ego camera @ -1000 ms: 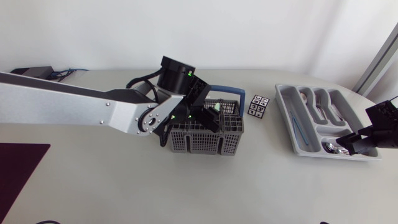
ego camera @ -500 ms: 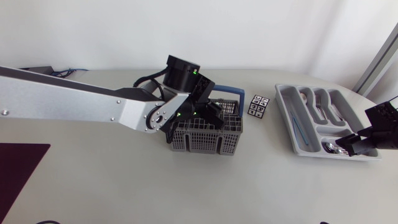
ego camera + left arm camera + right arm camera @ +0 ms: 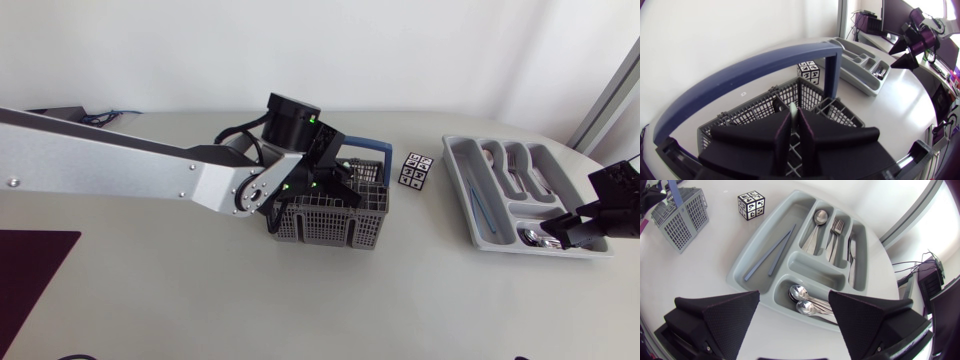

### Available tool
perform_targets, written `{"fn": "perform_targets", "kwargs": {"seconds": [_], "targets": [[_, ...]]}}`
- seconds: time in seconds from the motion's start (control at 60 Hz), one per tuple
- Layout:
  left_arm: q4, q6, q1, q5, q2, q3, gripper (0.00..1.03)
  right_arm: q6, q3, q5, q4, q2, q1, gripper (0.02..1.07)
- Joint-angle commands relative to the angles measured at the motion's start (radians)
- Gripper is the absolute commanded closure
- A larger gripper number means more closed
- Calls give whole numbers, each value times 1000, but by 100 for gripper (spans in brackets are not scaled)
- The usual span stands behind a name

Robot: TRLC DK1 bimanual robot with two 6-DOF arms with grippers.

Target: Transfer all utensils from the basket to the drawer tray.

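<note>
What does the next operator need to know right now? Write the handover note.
Left gripper: down inside the basket, shut on a thin pale utensil, not yet lifted out.
Right gripper: open, empty, over the tray at its spoon end.
Done: tray holds spoons, forks, a knife and two blue sticks.
Left: carry the gripped utensil to the tray. Cannot tell whether the basket holds more.

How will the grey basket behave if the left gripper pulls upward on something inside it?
Probably light: the basket is open plastic mesh, so it may lift or slide with a snagged utensil. Its tall blue handle probably raises tipping risk if the left gripper bumps it.
</note>
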Motion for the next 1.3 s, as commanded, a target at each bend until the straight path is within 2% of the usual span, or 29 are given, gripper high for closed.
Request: {"fn": "perform_targets", "kwargs": {"seconds": [0.0, 0.25, 0.417, 0.583, 1.067, 1.283], "targets": [[44, -39, 20, 23, -60, -47, 98, 10, -31, -7, 0, -17, 10, 8], [61, -93, 49, 67, -110, -71, 98, 13, -37, -4, -7, -40, 20, 8], [62, -149, 91, 144, -118, -75, 98, 15, -38, -2, -10, -48, 22, 8], [41, -175, 108, 186, -130, -68, 98, 16, -40, 1, -10, -48, 27, 8], [-31, -129, 77, 209, -218, -78, 98, 16, -46, 5, -23, -76, 65, 8], [-36, -85, 51, 166, -299, -104, 97, 16, -67, 1, -31, -132, 96, 8]]}}
